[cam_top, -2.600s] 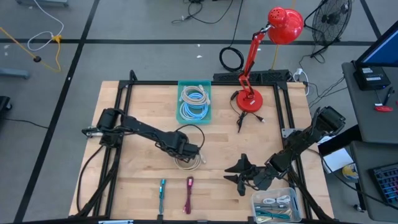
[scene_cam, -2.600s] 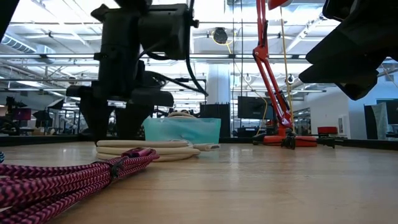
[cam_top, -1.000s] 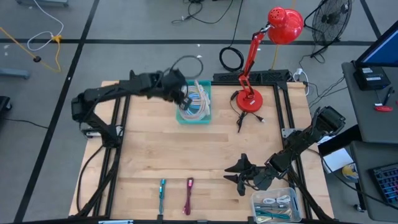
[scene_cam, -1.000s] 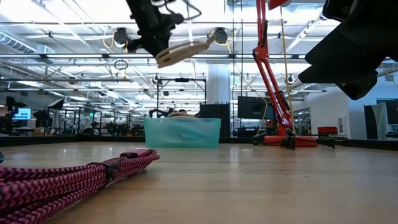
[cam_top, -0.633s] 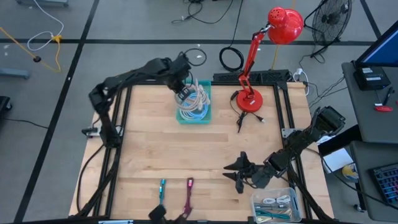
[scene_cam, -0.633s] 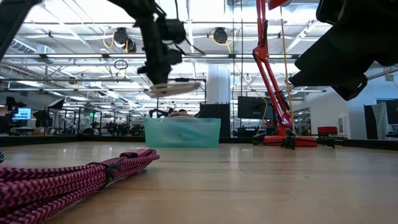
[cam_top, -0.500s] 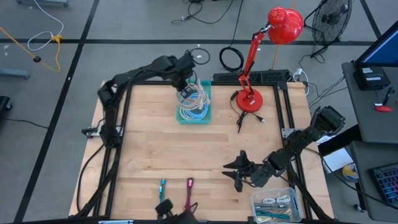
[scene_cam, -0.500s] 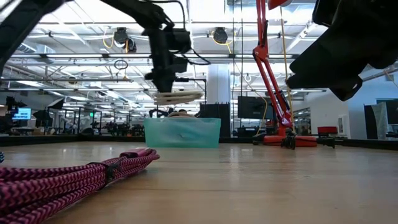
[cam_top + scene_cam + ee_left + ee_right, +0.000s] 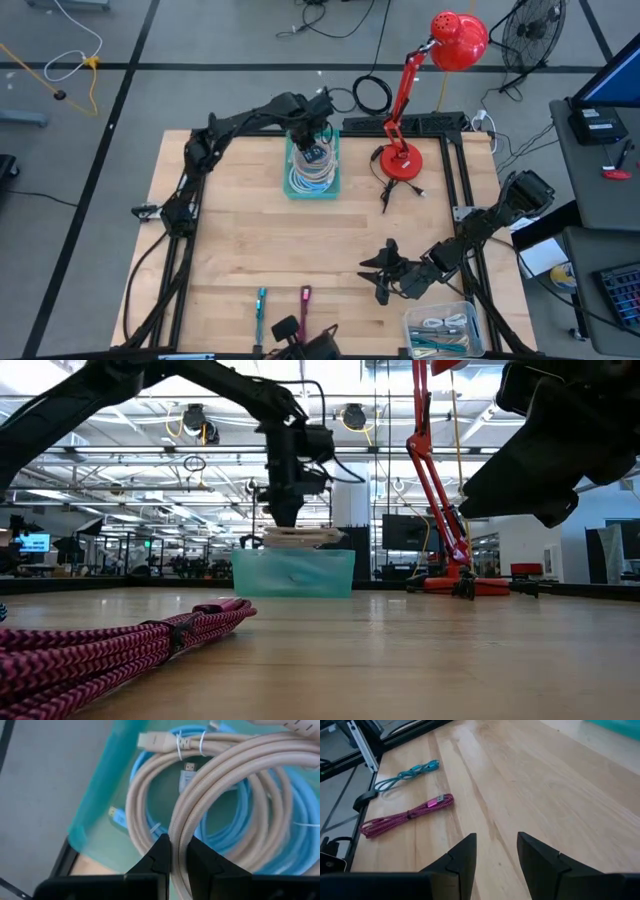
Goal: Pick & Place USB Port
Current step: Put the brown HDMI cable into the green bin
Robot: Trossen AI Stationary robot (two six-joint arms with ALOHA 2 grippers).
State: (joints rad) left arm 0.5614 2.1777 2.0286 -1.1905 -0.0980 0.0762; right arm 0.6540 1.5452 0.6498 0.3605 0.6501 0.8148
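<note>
A teal bin (image 9: 289,172) stands at the table's far middle, with blue cables (image 9: 280,820) and a beige cable (image 9: 150,795) coiled inside. My left gripper (image 9: 315,142) hangs over it, shut on a coiled beige USB cable (image 9: 220,775). In the low view the coil (image 9: 296,538) lies level just above the bin's rim (image 9: 293,554). My right gripper (image 9: 381,276) waits open at the near right, with nothing between its fingers (image 9: 462,855). A magenta cable (image 9: 303,306) and a teal cable (image 9: 260,308) lie near the front edge. My left gripper pinches several strands of the beige coil (image 9: 186,827) between its two fingers, which point down from above and lie across the strands. The coil hangs level below the fingers, over the bin. Whether it rests on the cables underneath, I cannot tell.
A red desk lamp (image 9: 402,160) stands right of the bin at the far edge. A clear box of cables (image 9: 441,330) sits at the near right corner. Bare wood lies between the bin and the two cables (image 9: 410,814) at the front.
My left gripper has carried the beige coil toward the table's far edge and up, from the table in front of the bin to over the bin. Its wrist has rolled, and the coil has gone from lying on the table to level at the rim.
</note>
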